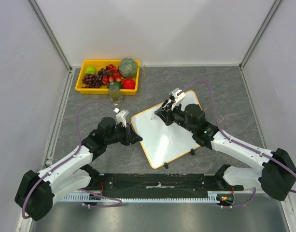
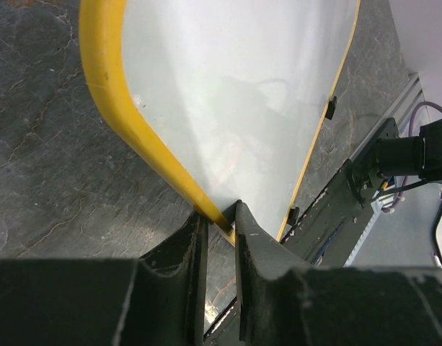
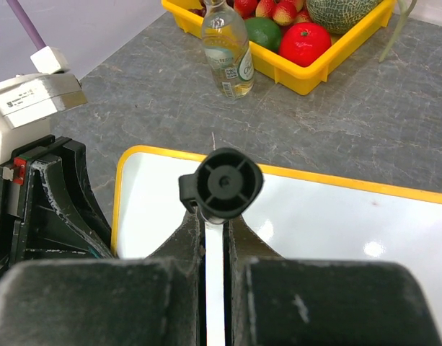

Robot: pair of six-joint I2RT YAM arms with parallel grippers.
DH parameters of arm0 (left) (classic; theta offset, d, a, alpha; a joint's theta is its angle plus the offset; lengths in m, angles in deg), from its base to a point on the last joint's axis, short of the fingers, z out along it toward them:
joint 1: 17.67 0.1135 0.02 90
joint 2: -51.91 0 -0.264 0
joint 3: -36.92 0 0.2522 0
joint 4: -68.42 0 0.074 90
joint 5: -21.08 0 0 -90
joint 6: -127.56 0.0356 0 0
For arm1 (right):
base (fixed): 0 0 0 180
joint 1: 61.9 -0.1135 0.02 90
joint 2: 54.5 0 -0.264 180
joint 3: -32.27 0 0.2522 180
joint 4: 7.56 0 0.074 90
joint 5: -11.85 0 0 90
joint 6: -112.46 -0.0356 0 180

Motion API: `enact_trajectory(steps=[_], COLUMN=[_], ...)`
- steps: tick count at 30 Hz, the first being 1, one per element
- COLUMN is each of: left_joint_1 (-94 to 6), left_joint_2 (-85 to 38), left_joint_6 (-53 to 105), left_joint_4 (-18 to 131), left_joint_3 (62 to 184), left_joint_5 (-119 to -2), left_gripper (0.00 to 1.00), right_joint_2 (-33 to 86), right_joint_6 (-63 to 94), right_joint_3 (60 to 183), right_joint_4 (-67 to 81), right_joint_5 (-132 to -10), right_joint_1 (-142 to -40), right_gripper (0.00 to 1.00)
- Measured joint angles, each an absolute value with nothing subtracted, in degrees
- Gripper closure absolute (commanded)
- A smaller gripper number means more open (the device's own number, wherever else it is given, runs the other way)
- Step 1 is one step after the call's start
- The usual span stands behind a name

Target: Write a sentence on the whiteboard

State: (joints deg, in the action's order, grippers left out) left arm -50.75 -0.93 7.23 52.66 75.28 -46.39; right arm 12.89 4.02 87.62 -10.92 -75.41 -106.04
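Note:
The whiteboard point(image 1: 172, 137) lies tilted on the grey table, white with an orange-yellow frame and two black clips on its near edge. No writing shows on it in any view. My left gripper point(image 1: 134, 137) is shut on the board's left frame edge point(image 2: 120, 101), one finger above and one below it point(image 2: 221, 216). My right gripper point(image 1: 162, 113) is shut on a black marker point(image 3: 221, 186), held upright over the board's far left part point(image 3: 336, 216). The marker's round black end faces the camera. Its tip end shows below the fingers, but I cannot tell whether it touches the board.
A yellow fruit tray point(image 1: 80, 87) stands at the back left, with a small glass bottle point(image 1: 114, 93) in front of it, both also in the right wrist view point(image 3: 226, 47). A black rail point(image 1: 157, 181) runs along the near table edge. White walls enclose the table.

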Motion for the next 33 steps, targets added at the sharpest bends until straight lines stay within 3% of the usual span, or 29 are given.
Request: enact_trajectory(steps=[15,33], left_joint_1=[-50.75,-50.46], left_joint_2=[-0.93,-0.98], left_joint_6=[7.23,7.23], left_joint_4=[52.83,52.14], left_joint_3=[75.28,75.25], left_joint_5=[-46.37,-46.85], left_gripper=[0.98,0.98], right_joint_2=[16.06,15.86], right_joint_6=[2.75,3.65], right_joint_3=[92.27,87.38], right_joint_4=[-12.93,-15.62], right_joint_5=[-75.59,-77.16], right_joint_1=[-106.02,-106.32], right_gripper=[1.00,1.00])
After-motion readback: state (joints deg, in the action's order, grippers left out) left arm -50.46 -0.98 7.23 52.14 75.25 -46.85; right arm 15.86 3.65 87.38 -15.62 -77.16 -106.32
